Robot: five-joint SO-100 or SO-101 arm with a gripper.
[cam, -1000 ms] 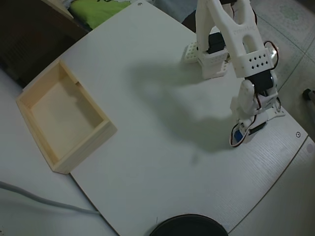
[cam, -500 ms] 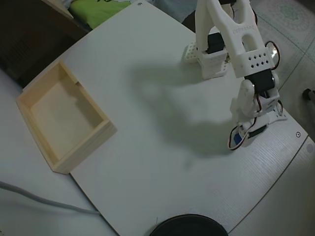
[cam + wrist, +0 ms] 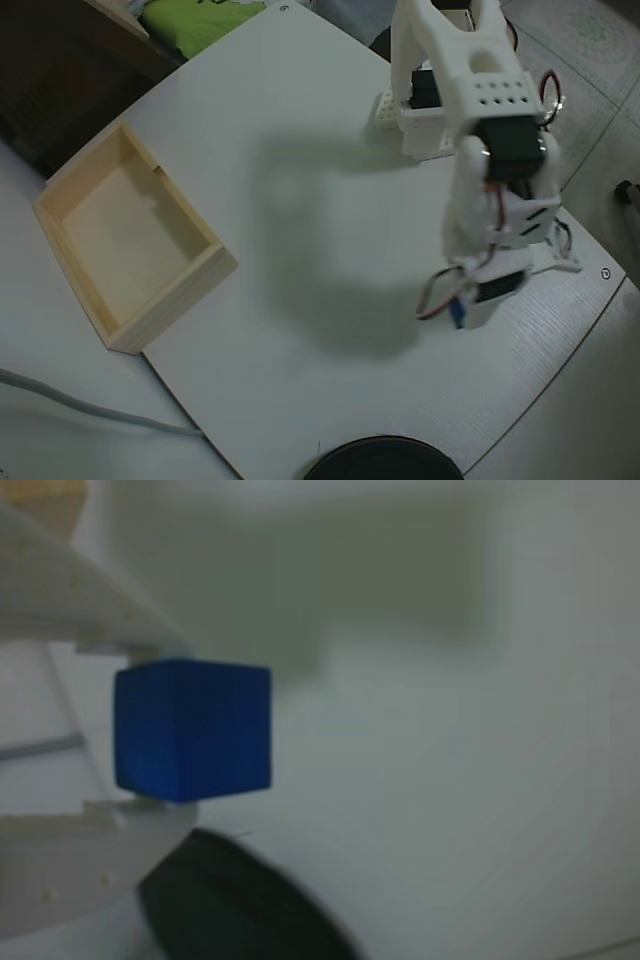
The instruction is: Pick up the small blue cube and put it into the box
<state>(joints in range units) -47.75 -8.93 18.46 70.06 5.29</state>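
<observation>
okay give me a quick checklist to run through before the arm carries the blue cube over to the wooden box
1. Cube held: the small blue cube sits between the two fingers of the claw in the wrist view. Ok.
2. Cube off the table: cannot tell for certain.
3. Box free to receive: the box shows a bare floor in the overhead view. Ok.
4. Path clear: nothing stands on the white table between claw and box. Ok.
5. Grip centred: the cube juts well past the fingertips. Not ok, move gently.
</observation>
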